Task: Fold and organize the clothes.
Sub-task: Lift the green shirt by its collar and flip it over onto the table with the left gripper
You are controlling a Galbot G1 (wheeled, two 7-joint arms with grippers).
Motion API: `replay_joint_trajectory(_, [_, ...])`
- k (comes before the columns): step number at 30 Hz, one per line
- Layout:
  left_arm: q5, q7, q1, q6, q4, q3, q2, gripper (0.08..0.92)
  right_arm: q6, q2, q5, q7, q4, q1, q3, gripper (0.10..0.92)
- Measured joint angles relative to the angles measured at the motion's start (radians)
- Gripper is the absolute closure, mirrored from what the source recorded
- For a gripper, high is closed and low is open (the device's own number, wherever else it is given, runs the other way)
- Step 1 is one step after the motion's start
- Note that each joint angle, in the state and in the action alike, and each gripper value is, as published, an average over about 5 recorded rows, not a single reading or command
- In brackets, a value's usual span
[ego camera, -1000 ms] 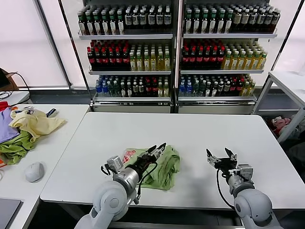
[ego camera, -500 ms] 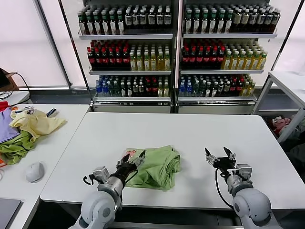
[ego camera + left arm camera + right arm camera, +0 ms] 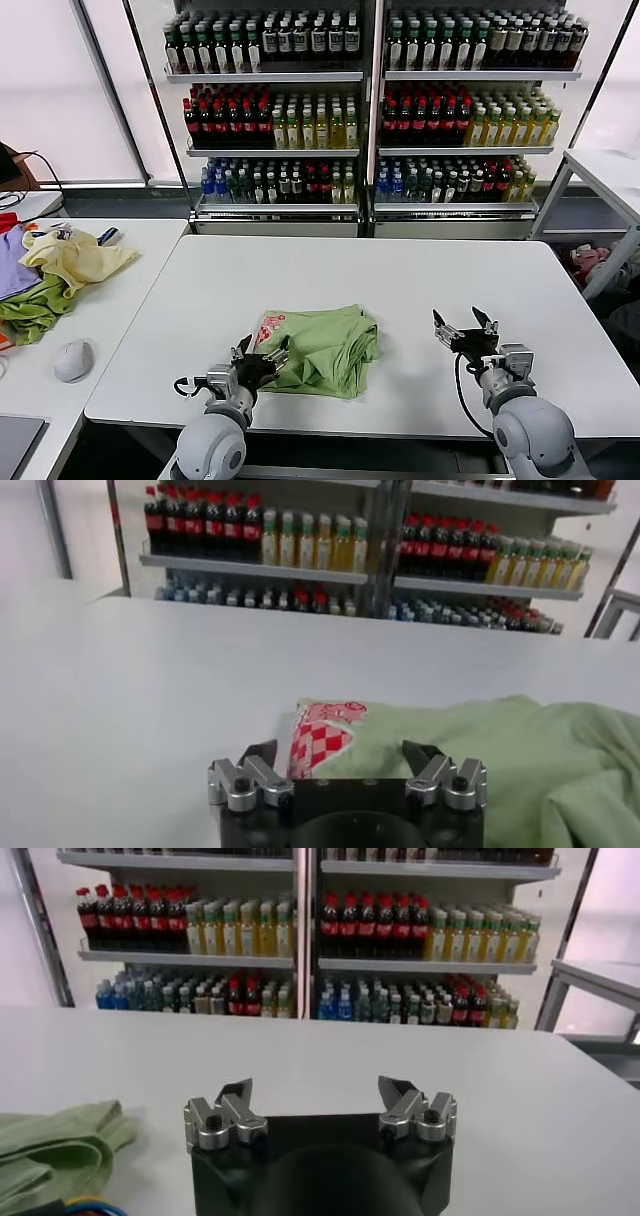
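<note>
Folded light green polo shirt point(image 3: 322, 349) is seen lying on the white surface point(image 3: 400, 290), print corner exposed. Left gripper point(image 3: 260, 357) is held open, empty, at the shirt's near-left edge. Right gripper point(image 3: 465, 331) is parked open, well right of the shirt, probably idle.

This looks like a shop mock-up inside a lab. Behind the white table point(image 3: 400, 280) stands a shelving unit point(image 3: 372, 120) stocked with orderly rows of bottled drinks point(image 3: 270, 42), sorted by colour as in a store. Left of that table, a side table point(image 3: 120, 290) carries a loose heap of clothes point(image 3: 60, 265).
</note>
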Motion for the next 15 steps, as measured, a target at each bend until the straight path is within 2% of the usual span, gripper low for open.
replay_joint_trajectory(15, [-0.111,0.006,-0.010,0.056,0.020,-0.021,0.006,0.623,-0.003,-0.002,0.002,0.002,0.008,0.006,-0.001,0.203])
